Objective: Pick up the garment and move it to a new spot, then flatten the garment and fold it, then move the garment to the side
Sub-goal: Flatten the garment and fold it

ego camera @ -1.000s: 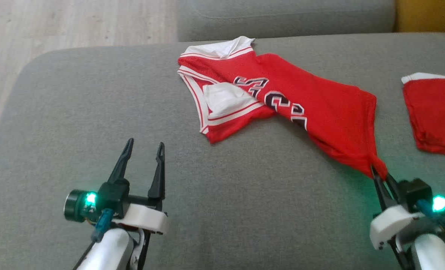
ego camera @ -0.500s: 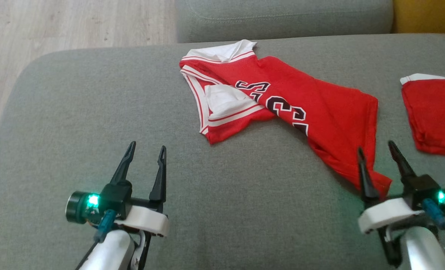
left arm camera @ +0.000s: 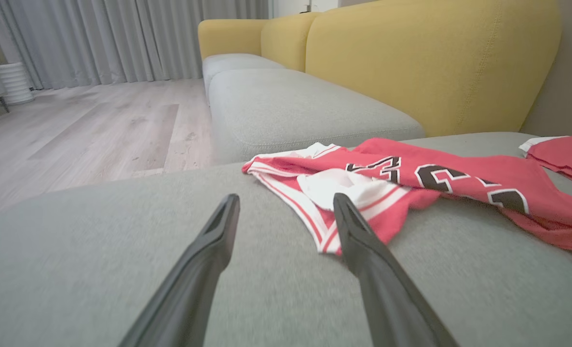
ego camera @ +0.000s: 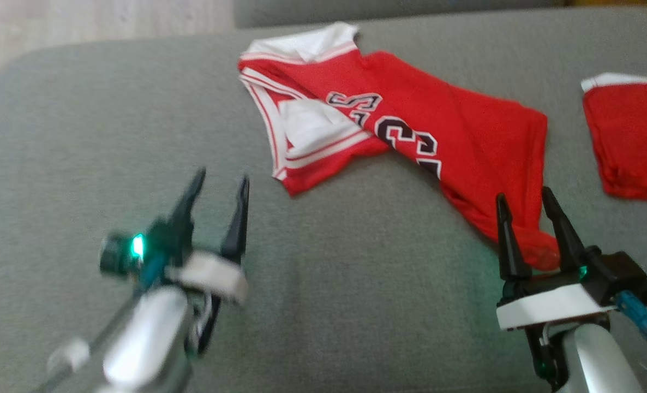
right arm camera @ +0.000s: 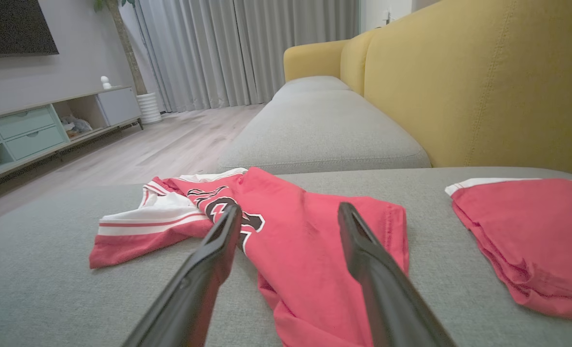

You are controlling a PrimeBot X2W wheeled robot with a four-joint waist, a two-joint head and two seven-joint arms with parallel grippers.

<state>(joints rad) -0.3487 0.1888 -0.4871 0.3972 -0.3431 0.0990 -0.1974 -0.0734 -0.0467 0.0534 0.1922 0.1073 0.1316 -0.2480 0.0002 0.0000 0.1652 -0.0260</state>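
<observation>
On the grey sofa cushion (ego camera: 356,305) lie two red garments: a jersey (ego camera: 465,131) with white trim, spread slantwise and rumpled across the middle, and a second red piece (ego camera: 634,142) with a white edge, apart from it at the robot's right. Two grippers are up, one per arm. Low at the left, the left gripper (ego camera: 222,176) comes in on its pale forearm (blurred in the head view), fingers pointing up and a little rightward toward the jersey's white-banded end. Its jaws stand wide with nothing between them but bare cushion, and its tips are short of the cloth. At the lower right the right gripper (ego camera: 522,193) points up the view, jaws likewise wide apart and gripping nothing. The jersey's near corner lies on the cushion between its two fingers, and from its own wrist camera red cloth runs under and between them; whether a finger touches the fabric I cannot tell. Across the jersey's chest run black characters edged in white. A "3" and what looks like an "S" can be made out, while the rest is lost in the creases.
</observation>
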